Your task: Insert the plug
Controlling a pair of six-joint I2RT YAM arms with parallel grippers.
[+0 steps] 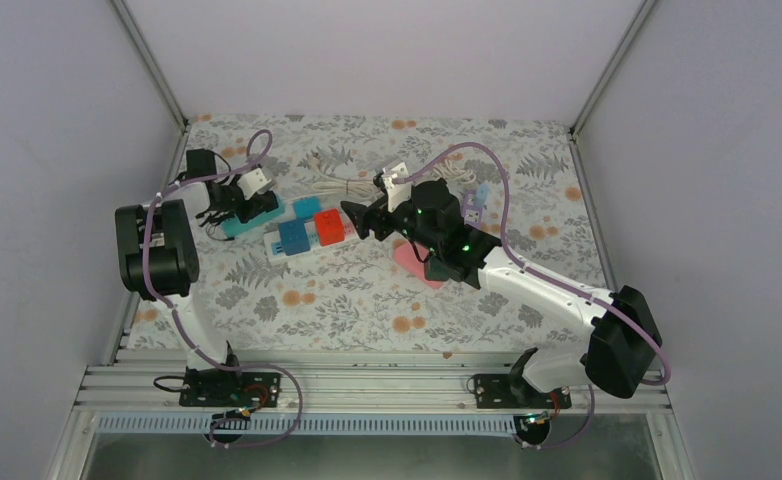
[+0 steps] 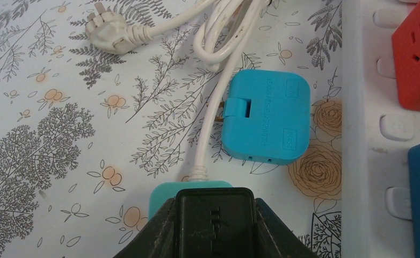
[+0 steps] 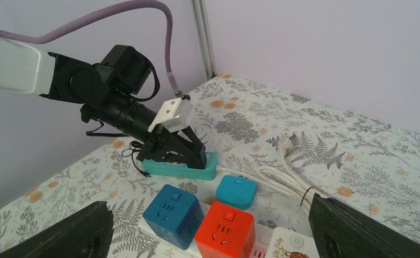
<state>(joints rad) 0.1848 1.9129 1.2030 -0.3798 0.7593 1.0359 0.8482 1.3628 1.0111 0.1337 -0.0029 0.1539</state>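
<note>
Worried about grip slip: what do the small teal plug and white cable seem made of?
Small teal plug: likely hard moulded plastic, matte; embossed lettering, rounded edges. White cable: probably flexible rubbery sheath, smooth; it bends in loops.

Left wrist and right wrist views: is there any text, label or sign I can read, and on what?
Nothing can be quoted.
teal plug: raised lettering along its face, too faint to read.
white power strip: dark printed characters near its switch, too small and cut off by the frame edge.
blue cube and red cube: a small button mark on each top, not legible.
</note>
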